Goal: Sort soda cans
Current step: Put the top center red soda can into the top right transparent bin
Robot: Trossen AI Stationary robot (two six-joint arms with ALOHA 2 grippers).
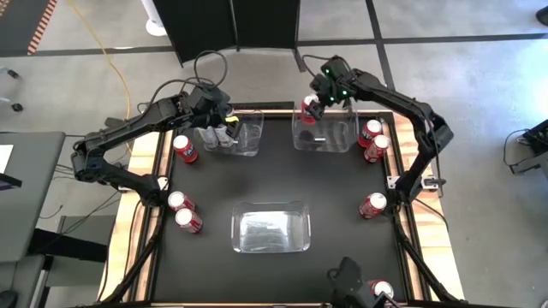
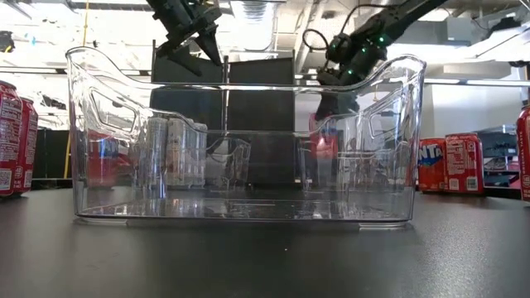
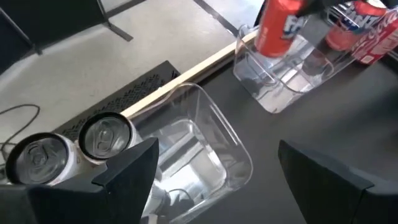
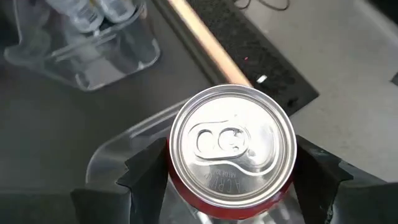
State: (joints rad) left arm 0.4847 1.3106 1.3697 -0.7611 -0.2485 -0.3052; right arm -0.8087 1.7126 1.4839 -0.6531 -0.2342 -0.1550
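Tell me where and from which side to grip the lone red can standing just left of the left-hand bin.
Grip the red can across its round side wall, near the upper half, coming straight down from above. It stands upright with its silver top facing up, and the left bin sits close on one side, so a top-down approach looks safest. The left gripper, open, is nearest.

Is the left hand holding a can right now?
No, the left hand is open and empty above the clear bin where two silver cans already stand.
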